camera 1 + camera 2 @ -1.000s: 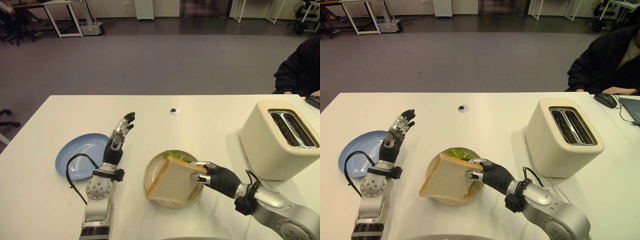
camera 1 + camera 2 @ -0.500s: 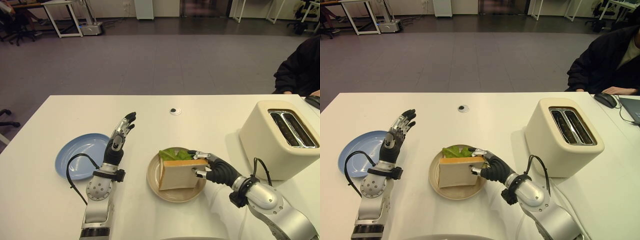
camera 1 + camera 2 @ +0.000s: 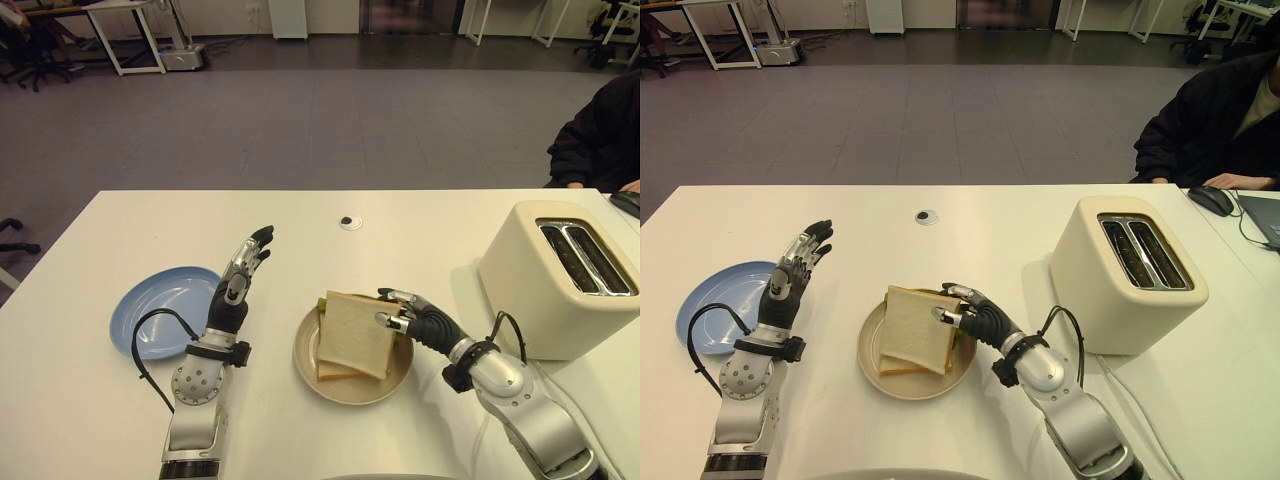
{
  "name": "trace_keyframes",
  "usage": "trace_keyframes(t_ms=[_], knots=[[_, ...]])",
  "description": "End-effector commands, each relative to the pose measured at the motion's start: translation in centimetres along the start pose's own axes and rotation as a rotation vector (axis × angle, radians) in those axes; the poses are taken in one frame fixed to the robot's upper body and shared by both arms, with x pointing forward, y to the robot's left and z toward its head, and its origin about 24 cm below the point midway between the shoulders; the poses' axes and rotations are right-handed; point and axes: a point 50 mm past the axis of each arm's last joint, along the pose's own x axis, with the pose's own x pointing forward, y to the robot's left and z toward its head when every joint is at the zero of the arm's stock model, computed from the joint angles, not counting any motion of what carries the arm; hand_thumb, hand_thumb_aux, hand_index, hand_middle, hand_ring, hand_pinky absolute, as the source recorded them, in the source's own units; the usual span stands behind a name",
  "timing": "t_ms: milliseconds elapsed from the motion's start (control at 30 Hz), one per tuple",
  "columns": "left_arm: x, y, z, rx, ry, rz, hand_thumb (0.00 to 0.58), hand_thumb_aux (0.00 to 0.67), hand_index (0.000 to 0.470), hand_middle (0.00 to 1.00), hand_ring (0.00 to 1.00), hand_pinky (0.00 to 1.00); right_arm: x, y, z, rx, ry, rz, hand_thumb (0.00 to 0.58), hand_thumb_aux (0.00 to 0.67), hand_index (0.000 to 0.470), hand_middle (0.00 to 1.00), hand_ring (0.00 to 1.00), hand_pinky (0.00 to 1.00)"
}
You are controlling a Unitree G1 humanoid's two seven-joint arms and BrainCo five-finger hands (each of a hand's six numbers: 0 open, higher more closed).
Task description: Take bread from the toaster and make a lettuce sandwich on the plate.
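Observation:
A beige plate [image 3: 352,396] lies at the table's middle front. On it is a sandwich: a bottom bread slice [image 3: 334,372], a sliver of green lettuce [image 3: 323,301] at the back left, and a top bread slice [image 3: 355,332] lying nearly flat. My right hand [image 3: 408,311] is at the top slice's right edge, its fingers spread at that edge. To the left of the plate my left hand [image 3: 240,280] stands upright, open and holding nothing. The cream toaster [image 3: 555,295] sits at the right, both slots dark.
A blue plate [image 3: 160,311] lies left of my left hand. A small round cap [image 3: 350,222] is set in the table further back. At the far right a seated person's sleeve rests by a computer mouse [image 3: 1212,199].
My right hand lowered the raised slice over the plate, then laid it flat on the lettuce. The left hand has kept still.

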Motion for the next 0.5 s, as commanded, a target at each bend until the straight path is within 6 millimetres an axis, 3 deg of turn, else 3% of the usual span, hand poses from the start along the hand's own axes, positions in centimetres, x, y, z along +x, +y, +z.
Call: trace_keyframes(t_ms=[33,167,267,400,500], knots=[[-0.2,-0.3,-0.1,-0.001,0.014,-0.013,0.0,0.0,0.0,0.0,0.0,0.0,1.0,0.2,-0.3,-0.041,0.002,0.002,0.0,0.0,0.0,0.0,0.0,0.0],[-0.2,-0.4,0.0,-0.004,0.009,-0.016,0.0,0.0,0.0,0.0,0.0,0.0,1.2,-0.1,0.5,-0.084,-0.053,-0.034,0.0,0.0,0.0,0.0,0.0,0.0],[-0.1,-0.5,0.0,-0.006,0.007,-0.019,0.0,0.0,0.0,0.0,0.0,0.0,0.9,-1.0,2.4,-0.122,-0.186,-0.115,0.0,0.0,0.0,0.0,0.0,0.0],[0.0,-0.6,0.3,0.001,-0.005,-0.035,0.0,0.0,0.0,0.0,0.0,0.0,-1.3,-2.4,6.5,-0.102,-0.53,-0.217,0.0,0.0,0.0,0.0,0.0,0.0],[0.1,-1.2,1.9,-0.01,-0.052,-0.135,0.0,0.0,0.0,0.0,0.0,0.0,-2.5,-3.1,6.5,0.001,-0.613,-0.141,0.0,0.0,0.0,0.0,0.0,0.0]])
